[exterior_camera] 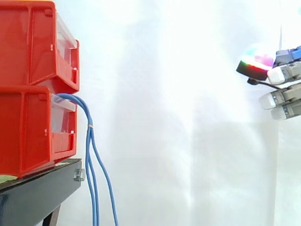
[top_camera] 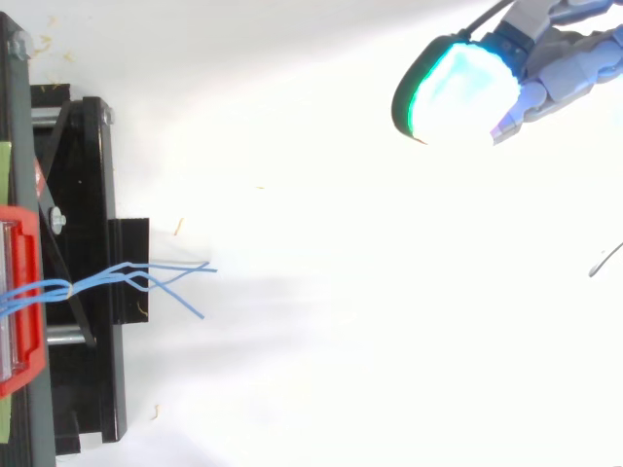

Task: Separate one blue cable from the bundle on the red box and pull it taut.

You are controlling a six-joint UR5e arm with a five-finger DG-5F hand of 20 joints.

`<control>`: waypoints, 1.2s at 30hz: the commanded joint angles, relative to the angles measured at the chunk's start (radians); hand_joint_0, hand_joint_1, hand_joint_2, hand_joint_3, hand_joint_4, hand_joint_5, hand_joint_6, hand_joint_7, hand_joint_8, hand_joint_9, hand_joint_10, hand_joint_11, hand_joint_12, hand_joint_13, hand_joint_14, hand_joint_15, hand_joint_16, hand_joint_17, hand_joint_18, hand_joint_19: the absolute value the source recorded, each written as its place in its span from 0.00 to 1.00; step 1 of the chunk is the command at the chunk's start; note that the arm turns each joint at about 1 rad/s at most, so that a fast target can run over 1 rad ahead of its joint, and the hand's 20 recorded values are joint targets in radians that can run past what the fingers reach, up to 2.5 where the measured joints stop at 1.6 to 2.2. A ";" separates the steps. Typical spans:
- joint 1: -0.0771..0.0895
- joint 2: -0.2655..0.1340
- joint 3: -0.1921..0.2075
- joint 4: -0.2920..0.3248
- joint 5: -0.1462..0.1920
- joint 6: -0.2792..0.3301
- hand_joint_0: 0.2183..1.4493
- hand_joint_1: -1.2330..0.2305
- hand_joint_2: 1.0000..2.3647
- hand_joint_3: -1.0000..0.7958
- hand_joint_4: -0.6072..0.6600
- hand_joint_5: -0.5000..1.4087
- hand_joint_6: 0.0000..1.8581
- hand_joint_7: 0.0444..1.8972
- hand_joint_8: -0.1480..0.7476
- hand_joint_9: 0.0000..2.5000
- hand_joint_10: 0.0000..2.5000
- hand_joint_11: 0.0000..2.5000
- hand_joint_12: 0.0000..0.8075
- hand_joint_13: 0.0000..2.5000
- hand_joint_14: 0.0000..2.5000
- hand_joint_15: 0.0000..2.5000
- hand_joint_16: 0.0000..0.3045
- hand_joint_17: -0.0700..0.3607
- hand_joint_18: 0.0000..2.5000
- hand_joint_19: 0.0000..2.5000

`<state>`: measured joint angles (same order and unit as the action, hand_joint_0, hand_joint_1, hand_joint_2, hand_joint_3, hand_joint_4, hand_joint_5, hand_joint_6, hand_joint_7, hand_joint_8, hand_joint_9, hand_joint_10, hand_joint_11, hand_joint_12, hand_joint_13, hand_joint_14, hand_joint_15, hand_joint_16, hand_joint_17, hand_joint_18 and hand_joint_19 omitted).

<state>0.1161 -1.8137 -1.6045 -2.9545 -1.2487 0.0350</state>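
A bundle of thin blue cables (exterior_camera: pixel 89 146) comes out of the lower red bin (exterior_camera: pixel 28 134) and hangs down past the stand's edge, bound by a small tie just in front of the bin. From above, the blue cables (top_camera: pixel 161 275) fan out into separate ends over the white floor. My hand (exterior_camera: pixel 288 96) is far to the right, level with the bins, with its fingers held straight and nothing between them. Its glowing pads point left towards the cables. In the top view the hand (top_camera: pixel 574 58) is at the upper right, well away from the bundle.
A second red bin (exterior_camera: pixel 28 47) is stacked on the lower one, both on a black stand (exterior_camera: pixel 37 193). The stand's frame (top_camera: pixel 88 195) runs along the left edge of the top view. A white curtain is the backdrop.
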 commanded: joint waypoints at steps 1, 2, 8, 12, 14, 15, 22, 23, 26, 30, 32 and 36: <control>-0.001 -0.009 0.000 0.000 -0.002 0.002 0.28 0.49 0.00 0.31 0.61 0.17 0.27 0.33 0.39 0.30 0.00 0.06 0.34 0.17 0.00 0.04 0.12 0.36 0.00 0.06; -0.001 -0.015 0.000 0.000 0.002 0.000 0.28 0.49 0.00 0.31 0.61 0.17 0.27 0.33 0.39 0.30 0.00 0.06 0.34 0.17 0.00 0.04 0.12 0.36 0.00 0.06; -0.001 -0.018 0.000 0.034 0.003 -0.001 0.28 0.49 0.00 0.31 0.61 0.17 0.27 0.33 0.39 0.31 0.00 0.06 0.34 0.17 0.00 0.04 0.12 0.35 0.00 0.06; 0.000 -0.029 0.000 0.043 0.005 0.000 0.29 0.49 0.00 0.31 0.61 0.17 0.27 0.33 0.39 0.31 0.00 0.06 0.34 0.17 0.00 0.04 0.12 0.35 0.00 0.06; -0.001 -0.036 0.000 0.043 0.005 0.002 0.29 0.49 0.00 0.31 0.61 0.17 0.27 0.33 0.39 0.31 0.00 0.06 0.34 0.17 0.00 0.04 0.12 0.35 0.00 0.06; -0.001 -0.050 0.000 0.046 0.005 0.002 0.29 0.49 0.00 0.31 0.61 0.17 0.27 0.33 0.39 0.31 0.00 0.06 0.34 0.17 0.00 0.04 0.12 0.35 0.00 0.06; -0.001 -0.099 0.000 0.117 0.006 0.002 0.29 0.49 0.00 0.31 0.62 0.17 0.27 0.33 0.39 0.31 0.00 0.06 0.34 0.18 0.00 0.04 0.12 0.35 0.00 0.06; -0.001 -0.099 0.000 0.117 0.006 0.002 0.29 0.49 0.00 0.31 0.62 0.17 0.27 0.33 0.39 0.31 0.00 0.06 0.34 0.18 0.00 0.04 0.12 0.35 0.00 0.06; -0.001 -0.125 0.008 0.149 0.034 0.002 0.29 0.49 0.00 0.31 0.62 0.17 0.27 0.33 0.39 0.32 0.00 0.07 0.34 0.18 0.00 0.04 0.12 0.35 0.00 0.06; -0.001 -0.174 0.031 0.155 0.041 0.003 0.29 0.49 0.00 0.31 0.62 0.17 0.27 0.33 0.39 0.32 0.00 0.06 0.34 0.18 0.00 0.04 0.12 0.35 0.00 0.06; -0.001 -0.199 0.063 0.161 0.043 0.000 0.29 0.49 0.00 0.31 0.62 0.17 0.27 0.33 0.39 0.32 0.00 0.06 0.34 0.18 0.00 0.04 0.12 0.35 0.00 0.06; -0.001 -0.237 0.097 0.141 0.046 0.000 0.29 0.49 0.00 0.31 0.62 0.17 0.27 0.33 0.39 0.32 0.00 0.06 0.34 0.18 0.00 0.04 0.12 0.35 0.00 0.05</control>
<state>0.1151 -2.0173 -1.5344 -2.7997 -1.2041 0.0356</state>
